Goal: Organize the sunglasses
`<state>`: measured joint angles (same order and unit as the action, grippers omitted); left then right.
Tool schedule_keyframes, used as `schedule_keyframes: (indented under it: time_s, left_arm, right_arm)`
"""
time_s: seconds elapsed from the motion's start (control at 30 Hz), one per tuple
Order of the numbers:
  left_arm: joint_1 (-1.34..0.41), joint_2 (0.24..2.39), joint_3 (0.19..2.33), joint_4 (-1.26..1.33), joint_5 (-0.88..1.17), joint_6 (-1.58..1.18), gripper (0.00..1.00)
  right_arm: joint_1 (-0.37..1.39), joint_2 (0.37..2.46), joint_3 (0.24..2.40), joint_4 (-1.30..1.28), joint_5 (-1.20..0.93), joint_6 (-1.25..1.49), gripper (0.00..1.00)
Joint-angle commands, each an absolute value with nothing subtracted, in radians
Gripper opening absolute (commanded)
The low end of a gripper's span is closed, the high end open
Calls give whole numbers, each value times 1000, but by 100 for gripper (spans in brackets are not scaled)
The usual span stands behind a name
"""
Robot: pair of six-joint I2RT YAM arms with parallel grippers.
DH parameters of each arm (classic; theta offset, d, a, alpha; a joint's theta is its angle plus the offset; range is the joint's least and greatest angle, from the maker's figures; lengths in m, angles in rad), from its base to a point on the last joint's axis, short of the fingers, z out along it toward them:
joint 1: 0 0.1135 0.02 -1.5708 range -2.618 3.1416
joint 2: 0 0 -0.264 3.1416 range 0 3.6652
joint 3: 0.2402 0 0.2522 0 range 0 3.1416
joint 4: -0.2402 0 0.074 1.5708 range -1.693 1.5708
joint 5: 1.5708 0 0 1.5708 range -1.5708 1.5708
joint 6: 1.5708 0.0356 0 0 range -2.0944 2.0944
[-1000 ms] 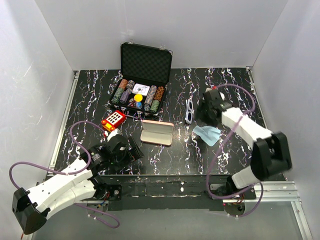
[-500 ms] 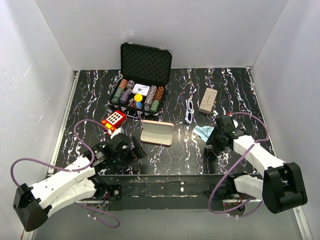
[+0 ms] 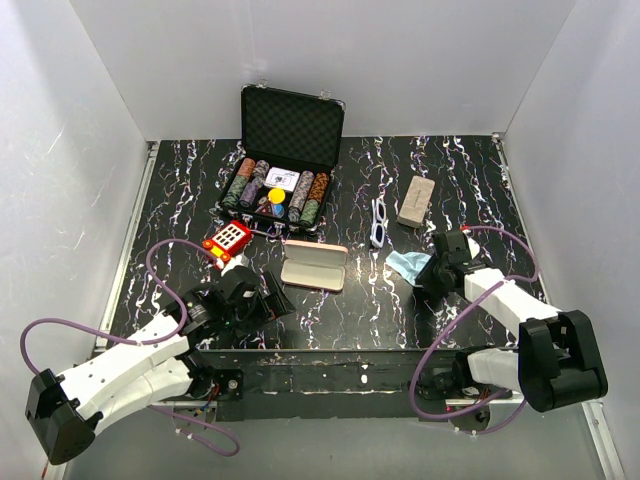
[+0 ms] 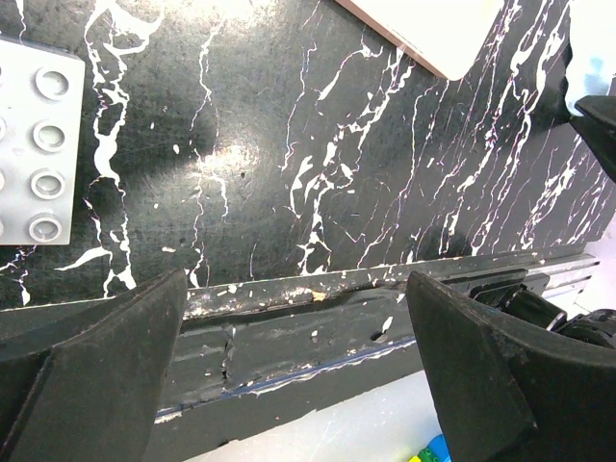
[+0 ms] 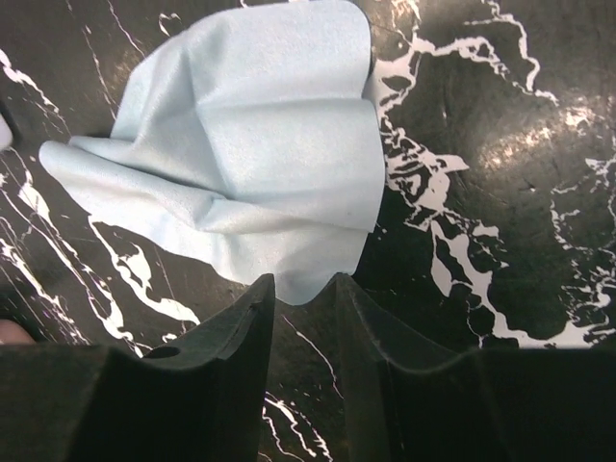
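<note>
Right arm has pulled back from the far side toward the near right part of the tabletop (image 3: 180,190), uncovering the grey-brown case (image 3: 413,202). The jaws have narrowed a lot too.

The right gripper (image 5: 303,289) has its black fingers (image 5: 241,318) down to a slim gap, right at the pointed edge of the soft, creased light blue cloth (image 5: 260,144). Can't tell if it's actually pinching it.

The left gripper (image 4: 296,284) is spread wide with nothing in it, over the scuffed near edge, left of the smooth pink case (image 3: 314,264).

The white-framed sunglasses (image 3: 379,222) lie untouched right of centre on the glossy black marble-look top, just beyond the cloth and beside the blocky grey-brown case.
</note>
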<state>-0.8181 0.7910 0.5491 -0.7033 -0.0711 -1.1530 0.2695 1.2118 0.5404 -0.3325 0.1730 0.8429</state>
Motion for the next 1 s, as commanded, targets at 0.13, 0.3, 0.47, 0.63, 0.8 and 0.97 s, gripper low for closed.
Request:
schedule_keyframes:
  time_s: [0.13,0.3,0.47,0.63,0.8,0.97]
  left_arm:
    - [-816,793,574,-695,-63,-1155,98]
    - [-818,793,575,-693,-63,-1158,98]
    - [-816,793,577,-695,-58,-1158,98]
    - [-816,808,583,-655,-38,-1155,98]
    - [-818,902,606,-537,52,-1126,98]
    - [-834,1066,664,-434,121,-1104,98]
  right_arm:
    - [264,1240,506,-290,156,868,31]
    - [264,1204,497,-299,190,870,15]
    - [264,1180,497,-311,172,845,1]
    - [265,1140,502,-394,95,785,1]
    - [281,1033,430,-492,-43,762,1]
    - [360,885,426,-589,-83,799,1]
